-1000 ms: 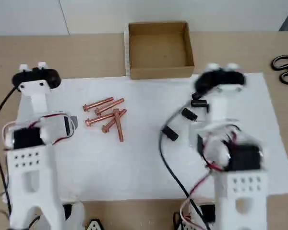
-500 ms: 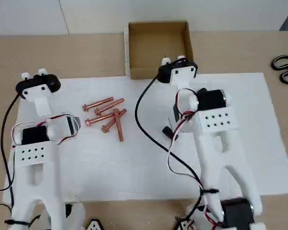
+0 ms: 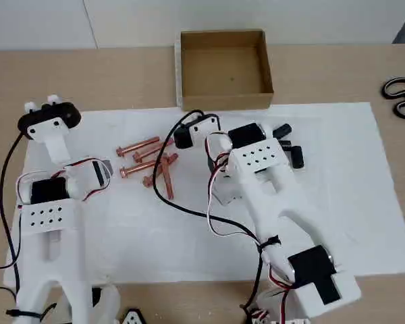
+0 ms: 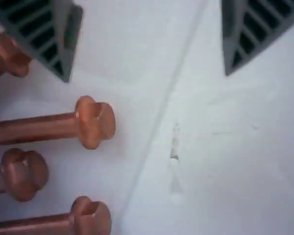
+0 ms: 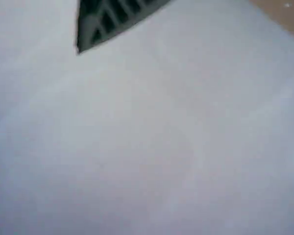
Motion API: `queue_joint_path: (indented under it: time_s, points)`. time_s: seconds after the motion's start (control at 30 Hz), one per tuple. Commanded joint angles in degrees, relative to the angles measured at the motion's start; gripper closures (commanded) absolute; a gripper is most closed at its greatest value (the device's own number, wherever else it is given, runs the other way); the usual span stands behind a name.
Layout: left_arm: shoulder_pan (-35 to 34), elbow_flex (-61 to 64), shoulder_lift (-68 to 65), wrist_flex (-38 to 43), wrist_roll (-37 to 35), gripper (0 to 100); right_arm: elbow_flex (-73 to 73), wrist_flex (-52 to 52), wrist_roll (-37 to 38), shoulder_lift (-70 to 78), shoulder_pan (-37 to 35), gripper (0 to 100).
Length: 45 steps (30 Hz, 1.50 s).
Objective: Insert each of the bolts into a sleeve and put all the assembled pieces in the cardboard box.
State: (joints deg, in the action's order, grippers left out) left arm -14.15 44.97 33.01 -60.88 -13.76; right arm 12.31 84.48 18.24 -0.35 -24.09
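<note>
Meanwhile, we swung the right arm [image 3: 256, 165] from the sleeves [image 3: 293, 156] toward the bolts [image 3: 147, 162], its grip impossible to tell, left gripper [image 4: 147, 73] spread wide over them, nothing assembled yet.

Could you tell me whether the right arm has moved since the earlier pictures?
Yes: the right arm has swung across the sheet, from right of the cardboard box towards the bolts.

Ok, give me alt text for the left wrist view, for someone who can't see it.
Four copper-coloured metal bolts with flanged heads lie on a white paper sheet that has a crease. The left gripper is open over the sheet, its dark ribbed fingers spread wide, one close to a bolt head.
</note>
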Motion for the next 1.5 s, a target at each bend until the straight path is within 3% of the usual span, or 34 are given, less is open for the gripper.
queue_joint_path:
  time_s: [0.0, 0.97, 1.47]
  points:
    - [-0.35, -0.13, 0.09, 1.05, -0.44, 81, -2.81, -2.33, 1.32, 1.19, 0.22, 73.5]
    - [-0.18, 5.76, 0.09, 4.75, -0.44, 81, -3.69, -6.99, 1.76, 6.02, 1.63, 73.6]
    - [-0.18, 5.76, 0.09, 4.75, -0.53, 81, -4.04, -10.77, 0.53, 16.48, 3.21, 73.6]
